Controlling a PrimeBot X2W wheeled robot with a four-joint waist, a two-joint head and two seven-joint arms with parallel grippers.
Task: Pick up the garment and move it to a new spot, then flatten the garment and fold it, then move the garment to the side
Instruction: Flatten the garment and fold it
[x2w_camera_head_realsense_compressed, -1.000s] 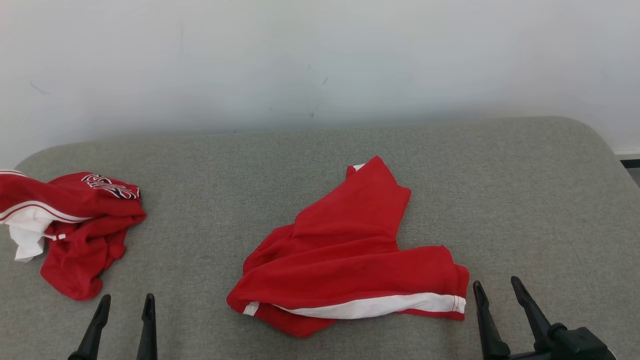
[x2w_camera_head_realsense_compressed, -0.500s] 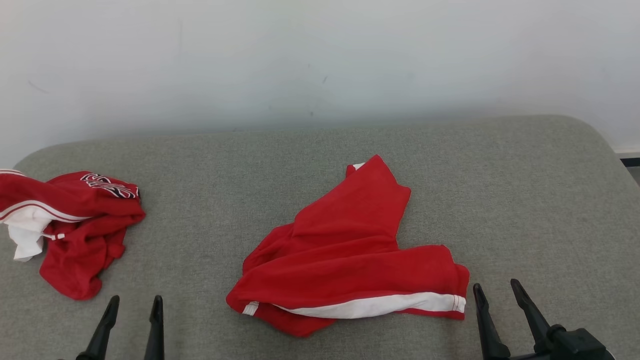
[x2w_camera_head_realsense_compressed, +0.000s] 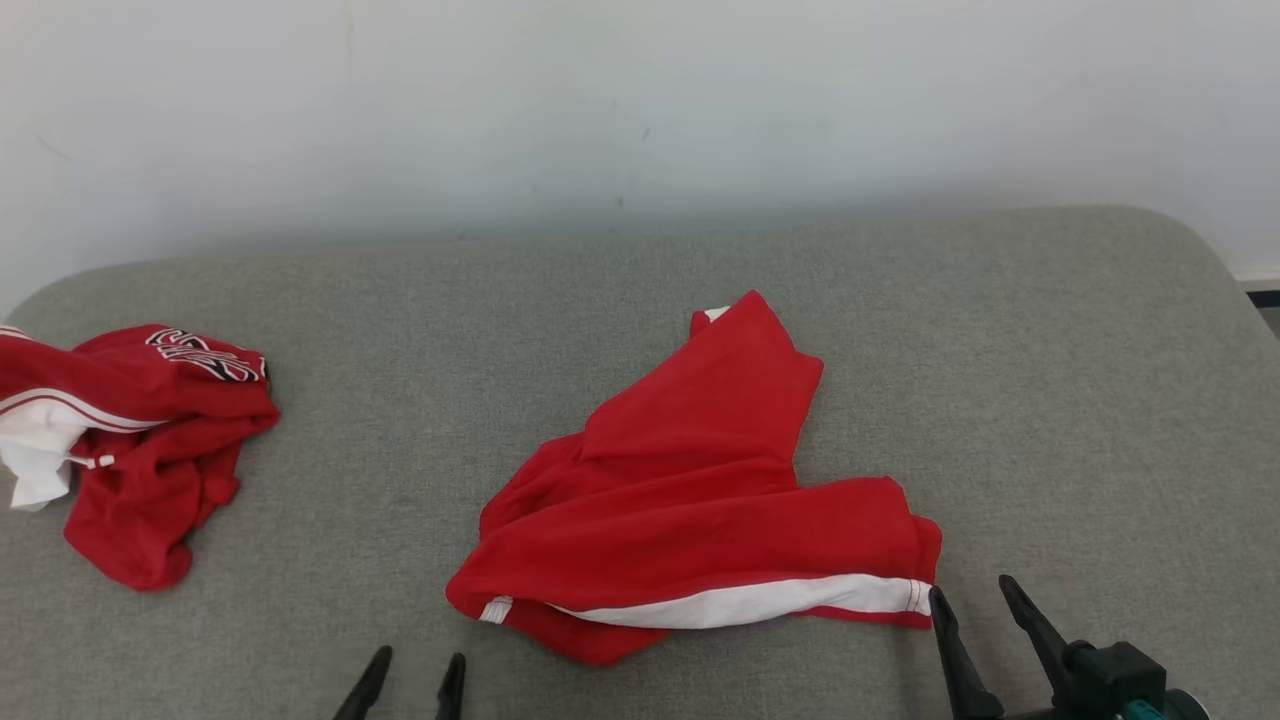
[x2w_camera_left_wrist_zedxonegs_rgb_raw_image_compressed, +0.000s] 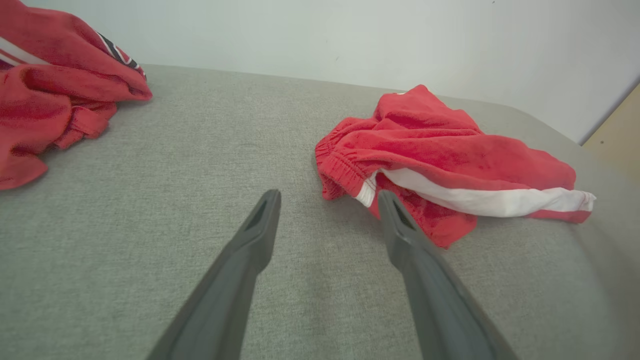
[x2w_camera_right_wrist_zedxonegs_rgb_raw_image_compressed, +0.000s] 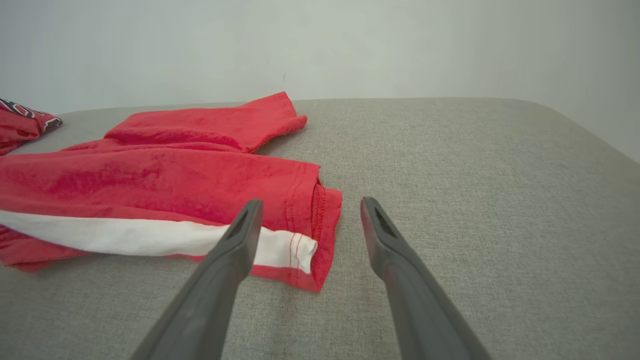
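- Now: red garment (x2w_camera_head_realsense_compressed: 690, 490) lies crumpled mid-counter (x2w_camera_head_realsense_compressed: 1050, 400), white stripe toward the robot.
- Left hand (x2w_camera_head_realsense_compressed: 418, 662) fingers apart, empty, near waistband end.
- Right hand (x2w_camera_head_realsense_compressed: 970, 588) apart, empty, beside hem corner; likely bracketing both ends for a lift.
- Second red garment (x2w_camera_head_realsense_compressed: 150, 440) well apart, left.

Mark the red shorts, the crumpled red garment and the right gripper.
red shorts (x2w_camera_head_realsense_compressed: 690, 500): head view, middle of the red cloth.
crumpled red garment (x2w_camera_head_realsense_compressed: 160, 440): head view, red folds at its middle.
right gripper (x2w_camera_head_realsense_compressed: 970, 588): head view, midway between its fingertips.
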